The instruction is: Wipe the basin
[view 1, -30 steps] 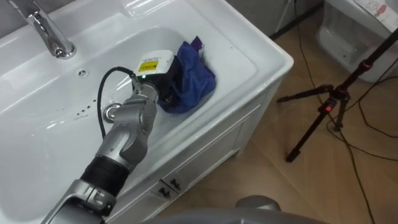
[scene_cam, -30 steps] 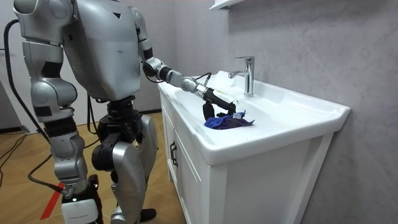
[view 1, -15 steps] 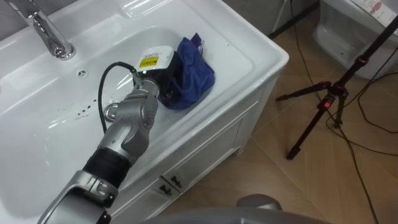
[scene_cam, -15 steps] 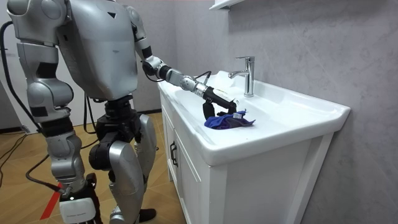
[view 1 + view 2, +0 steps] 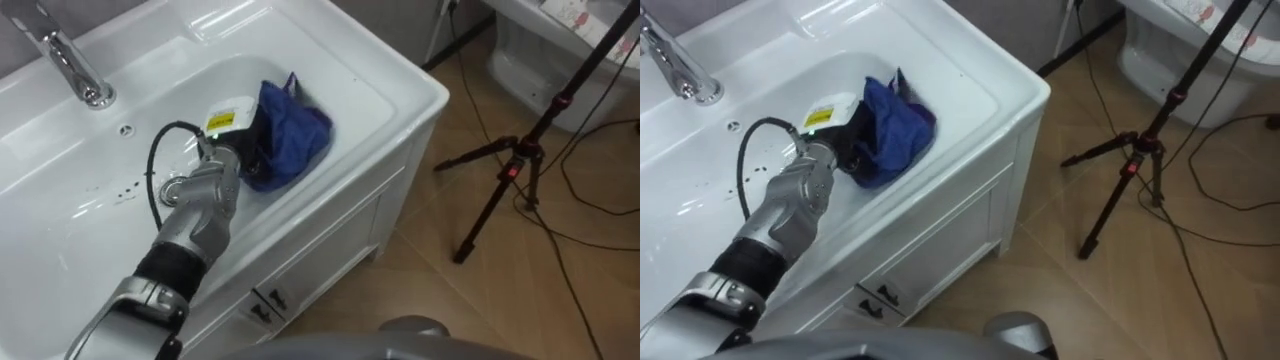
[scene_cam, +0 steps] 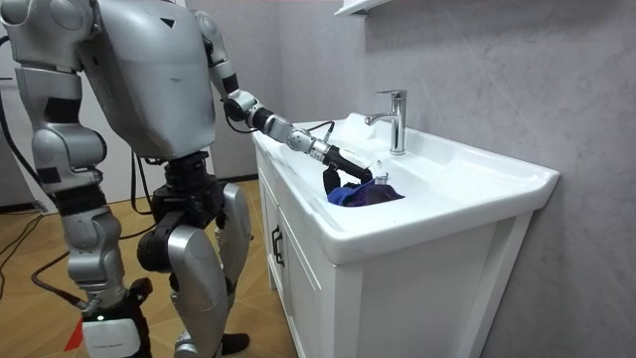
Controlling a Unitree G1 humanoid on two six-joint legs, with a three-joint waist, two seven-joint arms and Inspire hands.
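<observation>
The robot stands at the front of the white vanity, left arm stretched out over the rim and down into the basin [image 5: 400, 95]. The left hand [image 5: 235, 130] is low in the bowl at its right end, well to the right of the tap [image 5: 70, 65] and just past the drain [image 5: 172, 188]. The blue cloth [image 5: 295, 135] sits bunched up right there, pressed close to the bowl's right-hand wall.

It's a crumpled heap. Its longer run goes from the near wall of the bowl towards the back ledge, and one corner pokes up and away at the far end.

The dark fingers [image 5: 256, 152] are curled down into the near-left side of the heap, and the folds wrap over them. They grip the cloth, though their tips are buried in the fabric. Most of the cloth lies ahead of the fingers and to their right. In the room view it shows as a low blue mound just beyond the downturned hand.

The right hand [image 6: 102, 323] hangs low at the robot's side, at the room view's lower left. Out on the wooden floor to the right stands a black tripod [image 5: 520, 170].
</observation>
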